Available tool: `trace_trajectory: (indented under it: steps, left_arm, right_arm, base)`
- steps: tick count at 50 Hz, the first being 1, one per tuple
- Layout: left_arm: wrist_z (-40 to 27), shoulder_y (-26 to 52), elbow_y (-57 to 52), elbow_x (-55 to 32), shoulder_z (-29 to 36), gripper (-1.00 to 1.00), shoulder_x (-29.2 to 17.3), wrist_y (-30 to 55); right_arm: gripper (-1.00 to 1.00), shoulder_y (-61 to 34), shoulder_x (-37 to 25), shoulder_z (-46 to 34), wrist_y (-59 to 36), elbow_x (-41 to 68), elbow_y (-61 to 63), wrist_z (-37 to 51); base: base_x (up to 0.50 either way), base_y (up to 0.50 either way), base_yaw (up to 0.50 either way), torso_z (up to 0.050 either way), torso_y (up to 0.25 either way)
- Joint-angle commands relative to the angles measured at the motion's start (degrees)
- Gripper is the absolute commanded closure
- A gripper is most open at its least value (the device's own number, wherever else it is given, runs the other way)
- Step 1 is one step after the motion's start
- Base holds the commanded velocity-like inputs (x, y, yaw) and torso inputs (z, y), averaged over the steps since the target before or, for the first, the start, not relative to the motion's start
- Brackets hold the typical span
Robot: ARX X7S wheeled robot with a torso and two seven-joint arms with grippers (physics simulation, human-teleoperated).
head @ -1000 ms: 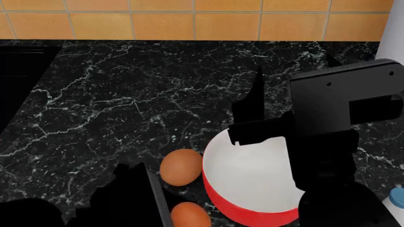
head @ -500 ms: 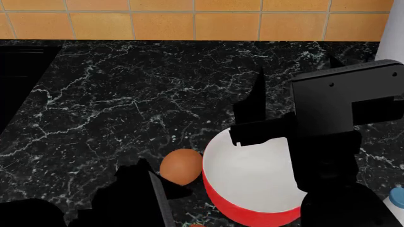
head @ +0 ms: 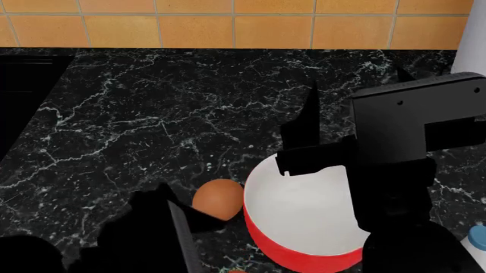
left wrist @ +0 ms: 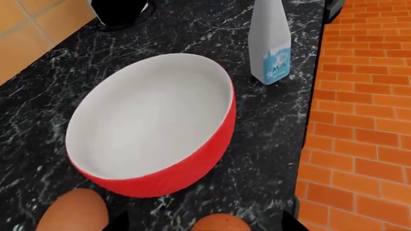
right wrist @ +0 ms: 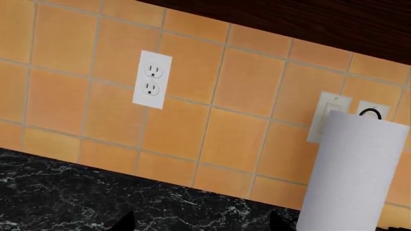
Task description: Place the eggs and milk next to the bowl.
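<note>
The red bowl with its white inside stands at the counter's near right; it also shows in the left wrist view. One brown egg lies against its left side. The second egg lies nearer, between the wide-apart fingers of my left gripper, untouched; in the head view the picture's bottom edge cuts off almost all of it. The milk bottle stands past the bowl near the counter edge; only its blue cap and part of its white body show in the head view. My right gripper hangs open and empty above the bowl's far rim.
A white paper towel roll on a black base stands at the far right by the tiled wall. A wall outlet is behind. The counter edge drops to a brick floor. A dark recess lies far left.
My left gripper has set the near egg down closer to the counter's front; it showed in part a second ago and is now almost out of the head view. The right arm has barely moved.
</note>
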State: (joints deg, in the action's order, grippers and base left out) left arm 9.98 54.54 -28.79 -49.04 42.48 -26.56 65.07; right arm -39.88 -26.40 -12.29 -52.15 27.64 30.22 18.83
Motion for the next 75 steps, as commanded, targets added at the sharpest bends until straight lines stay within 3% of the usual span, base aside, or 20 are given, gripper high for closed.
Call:
trace_trajectory:
  steps: [1,47,75]
  left_arm:
    - [0.6,1.48,2.67,-1.64,-2.0,-1.0,0.49,-2.35]
    - [-5.95,4.18,-3.76,-14.37,-12.98,-1.0,-3.38,2.74]
    - [-16.54,-0.31,-4.66,-19.19,-26.97,-1.0,-10.29,-0.98]
  right_arm:
    - [-1.0,-0.35,0.64,0.69,0.64,-0.23,-1.41,-0.97]
    - [-1.0,-0.11,0.37,0.57,0.87,0.48,-0.95,-0.34]
    - [-1.0,-0.11,-0.86,2.52,-2.04,2.48,2.77,1.16]
  base:
    - [0.0,0.0,0.0,0.0,0.0]
    - [0.0,0.0,0.0,0.0,0.0]
    - [0.0,0.0,0.0,0.0,0.0]
